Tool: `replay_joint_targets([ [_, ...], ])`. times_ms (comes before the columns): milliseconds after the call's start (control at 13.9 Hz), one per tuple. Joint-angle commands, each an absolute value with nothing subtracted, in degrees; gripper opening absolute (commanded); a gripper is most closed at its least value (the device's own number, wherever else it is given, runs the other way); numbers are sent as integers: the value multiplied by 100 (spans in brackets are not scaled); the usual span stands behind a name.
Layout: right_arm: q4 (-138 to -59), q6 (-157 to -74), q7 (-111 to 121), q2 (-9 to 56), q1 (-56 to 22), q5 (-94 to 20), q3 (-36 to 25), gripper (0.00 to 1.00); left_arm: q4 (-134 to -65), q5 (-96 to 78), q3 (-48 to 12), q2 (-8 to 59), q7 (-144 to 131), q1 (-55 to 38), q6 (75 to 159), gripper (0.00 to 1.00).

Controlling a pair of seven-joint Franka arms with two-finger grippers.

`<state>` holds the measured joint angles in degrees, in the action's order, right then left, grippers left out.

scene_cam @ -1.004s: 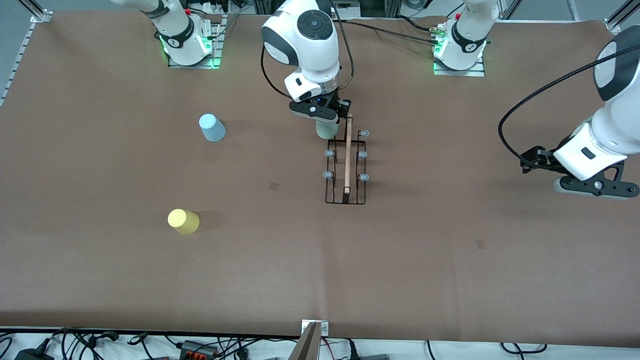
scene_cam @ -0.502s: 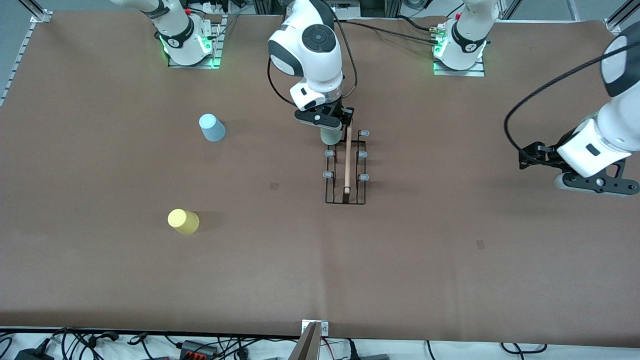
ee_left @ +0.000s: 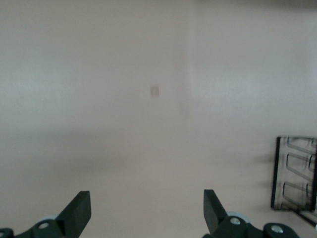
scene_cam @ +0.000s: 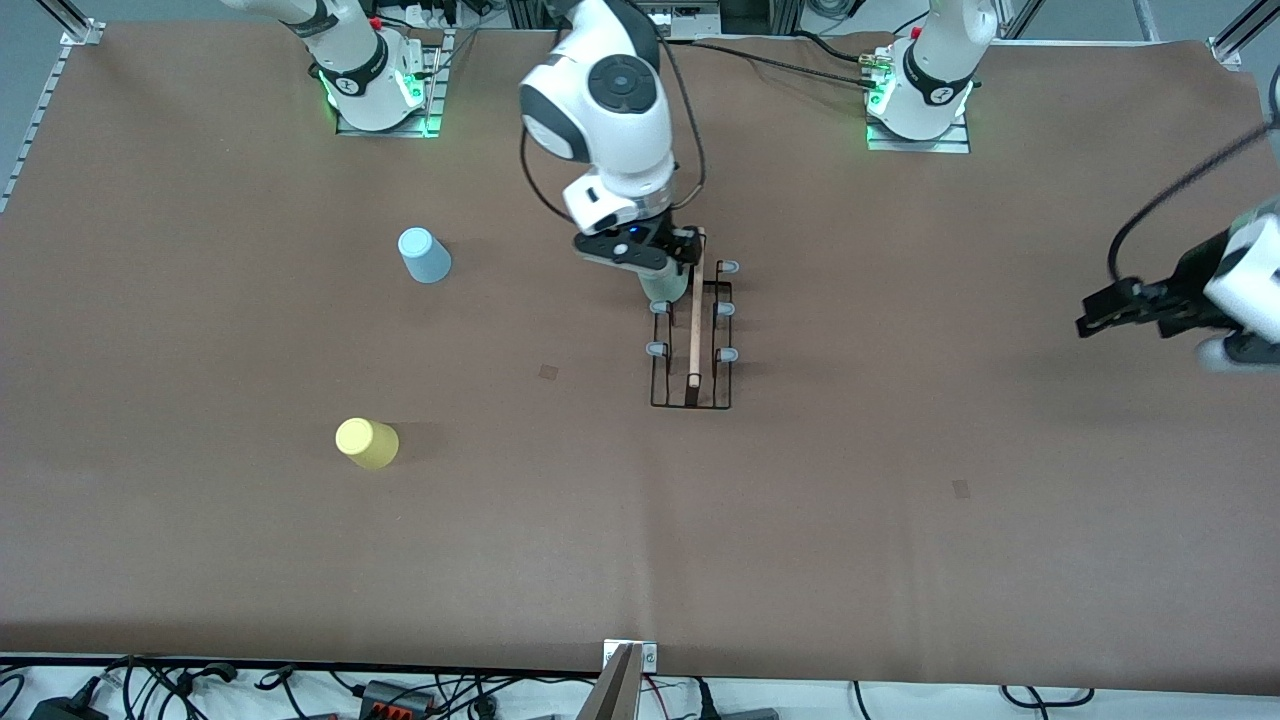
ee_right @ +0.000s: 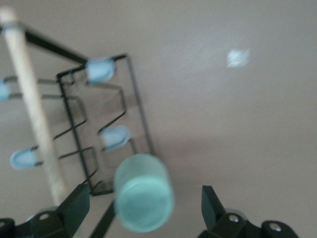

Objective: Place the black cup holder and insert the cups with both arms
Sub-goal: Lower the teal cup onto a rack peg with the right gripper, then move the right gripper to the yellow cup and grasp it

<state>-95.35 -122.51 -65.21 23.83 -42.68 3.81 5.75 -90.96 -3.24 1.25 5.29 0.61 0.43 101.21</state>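
The sage green cup [scene_cam: 660,290] sat base-up directly under the right gripper [scene_cam: 640,252], at the end of the black cup holder [scene_cam: 690,340] nearest the robots' bases. It was on the side of the wooden handle [scene_cam: 696,310] toward the right arm's end of the table. In the right wrist view the cup [ee_right: 143,198] stood between the two fingers [ee_right: 74,206] with a gap on either side, so the right gripper was spread and no longer gripping it.

A second earlier that gripper was over the same end of the rack with the cup under it. Since then it had shifted slightly along the rack toward the next peg [scene_cam: 657,348]. The cup had probably just been let go over a peg, though the frames did not show whether it was fully seated.

The left gripper [scene_cam: 1095,318], its fingers spread and empty, had drawn away toward the left arm's end of the table [scene_cam: 900,550], well apart from the rack. The light blue cup [scene_cam: 424,255] and yellow cup [scene_cam: 366,443] lay upturned well off from the right gripper, toward the right arm's end. One cup appeared placed and two were not yet done.
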Motion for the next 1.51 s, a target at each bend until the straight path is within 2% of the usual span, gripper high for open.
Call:
replay_joint_targets([
  [0, -9790, -11428, -5131, 1829, -3317, 431, 659, 100, -10325, -369, 176, -446, 141, -44, 10626, 100],
  [215, -10089, -11443, -3022, 1688, -1982, 431, 659, 100, -10380, 132, -464, -501, 141, 316, 10494, 100],
  [430, -10090, -11706, -1140, 1915, -812, 431, 650, 100, -10039, 97, -431, -405, 105, 238, 10030, 100],
  [574, -10090, -12074, -521, 2257, -327, 431, 642, 100, -9853, 97, -3, -264, 114, -156, 9923, 100],
  [861, -10081, -13102, -290, 2812, -167, 431, 642, 100, -9844, 97, 79, -202, 105, -237, 9958, 100],
  [1435, -10081, -14053, -9, 3348, -176, 431, 624, 100, -9835, 97, 53, -202, 105, -281, 9932, 100],
])
